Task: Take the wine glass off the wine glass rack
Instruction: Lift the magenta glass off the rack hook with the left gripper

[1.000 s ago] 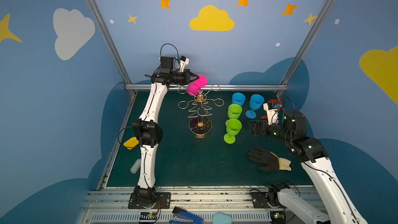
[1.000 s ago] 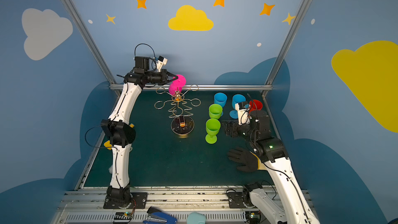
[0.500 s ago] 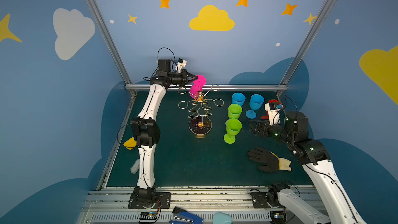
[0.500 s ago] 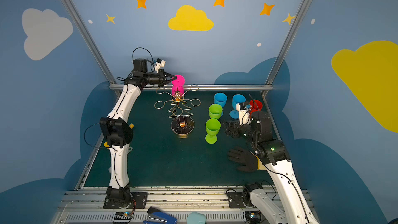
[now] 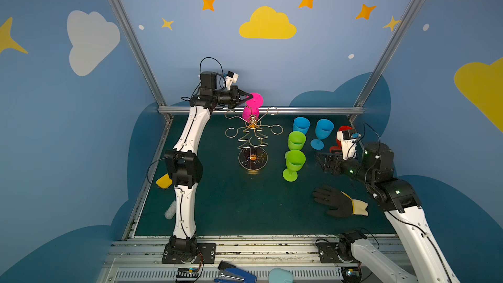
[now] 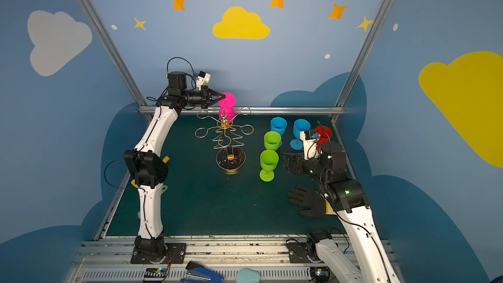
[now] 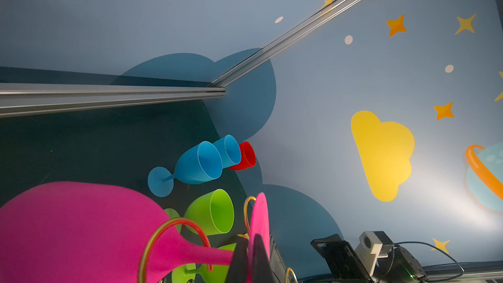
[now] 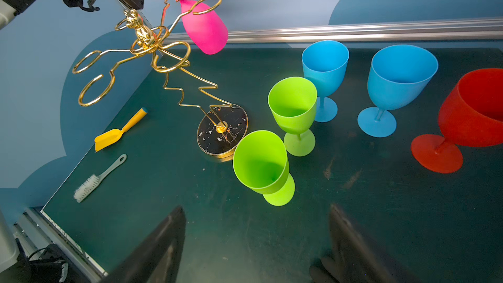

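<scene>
My left gripper pinches the foot of the pink plastic wine glass. It hangs bowl-down, stem inside a loop of the thin gold wire rack. My right gripper gapes empty, farther off.

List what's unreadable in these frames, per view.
- Left gripper hold on the pink wine glass foot: too small in both top views; blurred and cropped by the frame edge in the left wrist view.
- Red wine glass: mostly behind the right wrist camera in both top views; bowl cropped by the frame edge in the right wrist view.
- Brush: largely behind the left arm in a top view.
</scene>
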Controlling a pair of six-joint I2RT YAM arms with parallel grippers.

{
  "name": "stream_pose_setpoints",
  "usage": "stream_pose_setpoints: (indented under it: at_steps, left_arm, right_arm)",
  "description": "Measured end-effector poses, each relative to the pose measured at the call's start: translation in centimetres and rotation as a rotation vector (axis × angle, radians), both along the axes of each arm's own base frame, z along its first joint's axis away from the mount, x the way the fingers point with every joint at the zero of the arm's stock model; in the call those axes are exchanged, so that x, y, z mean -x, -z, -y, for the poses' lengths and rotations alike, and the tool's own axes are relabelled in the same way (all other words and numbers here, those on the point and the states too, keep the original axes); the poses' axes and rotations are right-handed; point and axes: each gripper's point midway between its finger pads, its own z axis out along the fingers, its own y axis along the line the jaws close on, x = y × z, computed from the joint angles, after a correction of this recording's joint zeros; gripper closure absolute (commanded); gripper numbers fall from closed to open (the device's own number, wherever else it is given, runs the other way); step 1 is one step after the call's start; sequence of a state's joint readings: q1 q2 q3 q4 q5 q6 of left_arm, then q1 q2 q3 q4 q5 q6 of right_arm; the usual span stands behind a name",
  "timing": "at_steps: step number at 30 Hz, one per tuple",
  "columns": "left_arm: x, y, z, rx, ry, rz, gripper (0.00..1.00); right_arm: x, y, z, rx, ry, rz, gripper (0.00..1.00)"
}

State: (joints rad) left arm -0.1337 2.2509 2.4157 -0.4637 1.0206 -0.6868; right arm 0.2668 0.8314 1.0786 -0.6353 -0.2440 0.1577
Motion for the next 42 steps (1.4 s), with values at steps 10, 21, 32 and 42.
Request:
stream_pose_setpoints:
  at_steps: [10, 21, 32, 42]
  left_arm:
    - [0.6, 0.5, 0.3, -0.028, 0.01, 0.003, 0.97]
    - [0.8, 0.8, 0.3, -0.043, 0.016, 0.01, 0.97]
    - [1.8, 0.5, 0.7, -0.034, 0.05, -0.011, 0.97]
    - [2.7, 0.3, 1.6, -0.015, 0.092, -0.031, 0.97]
  right_arm:
    - [0.3, -0.2, 0.1, -0.001, 0.001, 0.005, 0.19]
    - [0.4, -0.1, 0.2, 0.0, 0.003, 0.003, 0.19]
    - [0.4, -0.1, 0.2, 0.0, 0.004, 0.003, 0.19]
    - [0.4, -0.1, 0.3, 0.0, 0.005, 0.001, 0.19]
